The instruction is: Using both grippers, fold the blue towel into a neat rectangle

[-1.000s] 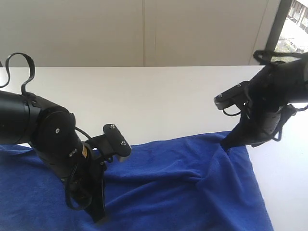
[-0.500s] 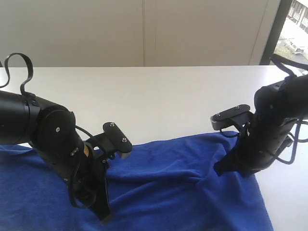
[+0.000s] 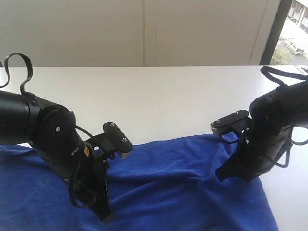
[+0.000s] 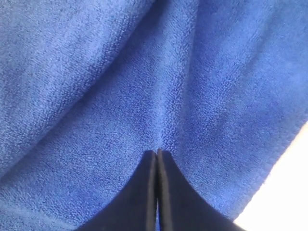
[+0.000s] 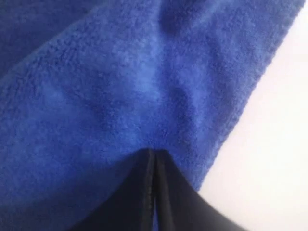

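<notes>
The blue towel (image 3: 168, 187) lies rumpled across the near part of the white table (image 3: 168, 96). My left gripper (image 3: 105, 216) points down into the towel near its front left. Seen from the left wrist, the left gripper (image 4: 157, 152) is shut, and a raised ridge of the towel (image 4: 144, 72) runs away from its tips. My right gripper (image 3: 221, 175) is down on the towel's right side. From the right wrist, the right gripper (image 5: 153, 151) is also shut, down on the towel (image 5: 120, 86) close to its stitched edge.
Bare white tabletop stretches behind the towel to a pale wall. A strip of table (image 5: 269, 144) shows just beyond the towel's right edge. Loose black cables (image 3: 21, 67) loop off the left arm. A window (image 3: 293, 29) is at the far right.
My right gripper has come down and toward the near side, from the towel's far right corner onto the cloth. The left gripper has barely moved. Both stayed shut.
</notes>
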You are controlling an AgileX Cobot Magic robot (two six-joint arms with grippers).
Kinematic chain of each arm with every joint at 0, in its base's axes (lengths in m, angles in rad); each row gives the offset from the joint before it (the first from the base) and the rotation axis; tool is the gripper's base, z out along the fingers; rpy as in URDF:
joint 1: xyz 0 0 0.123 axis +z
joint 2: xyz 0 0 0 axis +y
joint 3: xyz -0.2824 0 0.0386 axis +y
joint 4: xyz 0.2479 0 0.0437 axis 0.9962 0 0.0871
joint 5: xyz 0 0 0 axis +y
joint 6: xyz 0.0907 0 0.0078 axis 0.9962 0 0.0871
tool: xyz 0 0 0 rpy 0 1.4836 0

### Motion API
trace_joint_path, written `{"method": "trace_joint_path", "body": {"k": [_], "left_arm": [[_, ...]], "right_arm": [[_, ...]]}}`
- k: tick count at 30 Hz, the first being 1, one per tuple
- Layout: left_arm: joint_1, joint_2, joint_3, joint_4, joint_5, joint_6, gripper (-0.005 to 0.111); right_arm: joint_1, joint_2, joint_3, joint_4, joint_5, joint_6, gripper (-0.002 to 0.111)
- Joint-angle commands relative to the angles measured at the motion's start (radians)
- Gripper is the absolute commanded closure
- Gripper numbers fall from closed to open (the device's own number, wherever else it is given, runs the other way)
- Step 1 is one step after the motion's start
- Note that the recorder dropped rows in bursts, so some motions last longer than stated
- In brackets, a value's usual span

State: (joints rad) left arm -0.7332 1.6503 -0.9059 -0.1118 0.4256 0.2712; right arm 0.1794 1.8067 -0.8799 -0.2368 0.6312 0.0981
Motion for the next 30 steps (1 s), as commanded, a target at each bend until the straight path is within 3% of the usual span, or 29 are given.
{"method": "trace_joint_path", "body": {"k": [1, 17, 23, 25, 27, 28, 29, 30], "left_arm": [[-0.007, -0.003, 0.009, -0.014, 0.011, -0.006, 0.107], [-0.007, -0.005, 0.006, -0.014, 0.010, 0.024, 0.107], [0.009, -0.049, -0.134, 0.140, 0.194, -0.015, 0.107], [0.031, -0.058, -0.199, 0.196, 0.258, -0.032, 0.107], [0.086, -0.053, -0.254, 0.312, 0.334, -0.032, 0.107], [0.145, -0.051, -0.258, 0.380, 0.348, -0.032, 0.107], [0.180, -0.049, -0.258, 0.390, 0.353, -0.023, 0.107], [0.252, -0.041, -0.258, 0.354, 0.371, 0.058, 0.107]], "right_arm": [[-0.007, 0.042, 0.020, -0.202, 0.092, 0.113, 0.108], [-0.007, 0.039, 0.014, -0.396, 0.166, 0.243, 0.108], [-0.007, -0.060, -0.008, -0.354, 0.092, 0.245, 0.108], [-0.007, -0.115, -0.008, -0.347, 0.082, 0.245, 0.108], [-0.007, -0.198, -0.008, -0.299, 0.037, 0.222, 0.108], [0.005, -0.261, -0.006, -0.226, -0.007, 0.190, 0.108], [0.017, -0.289, -0.006, -0.168, -0.025, 0.114, 0.108], [0.065, -0.336, -0.006, 0.055, -0.071, -0.098, 0.108]]}}
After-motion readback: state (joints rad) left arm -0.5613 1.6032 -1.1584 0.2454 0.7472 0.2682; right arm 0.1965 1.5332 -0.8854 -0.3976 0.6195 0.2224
